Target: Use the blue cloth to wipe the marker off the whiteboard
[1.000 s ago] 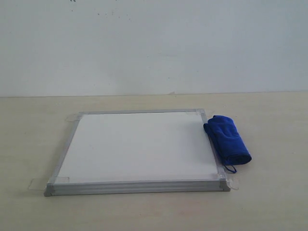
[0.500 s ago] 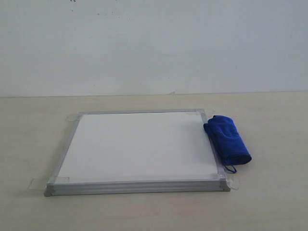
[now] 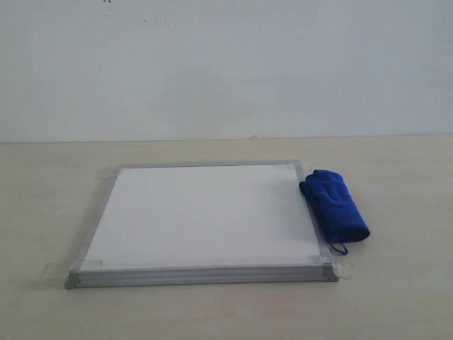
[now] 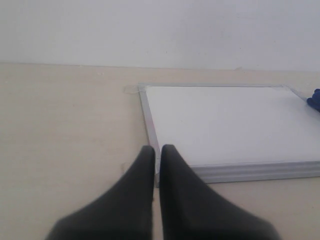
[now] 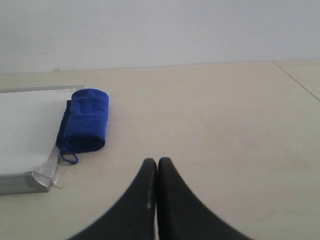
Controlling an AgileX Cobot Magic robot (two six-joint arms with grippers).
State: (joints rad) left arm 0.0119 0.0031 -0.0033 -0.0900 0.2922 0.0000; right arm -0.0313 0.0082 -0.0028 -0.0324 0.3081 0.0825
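Note:
The whiteboard (image 3: 202,216) lies flat on the table, silver-framed, its white face bare; no red marker lines show in any view. The blue cloth (image 3: 334,204), folded, rests against the board's right edge with its loop toward the front. Neither gripper appears in the exterior view. In the left wrist view my left gripper (image 4: 157,149) is shut and empty, hovering near the whiteboard (image 4: 220,122) at its front left corner. In the right wrist view my right gripper (image 5: 157,162) is shut and empty over bare table, some way from the blue cloth (image 5: 85,120) and the whiteboard (image 5: 25,130).
Clear tape tabs (image 3: 51,270) hold the board's corners to the beige table (image 3: 403,283). A pale wall (image 3: 226,64) rises behind the table. A seam or table edge (image 5: 297,80) runs at the far side in the right wrist view.

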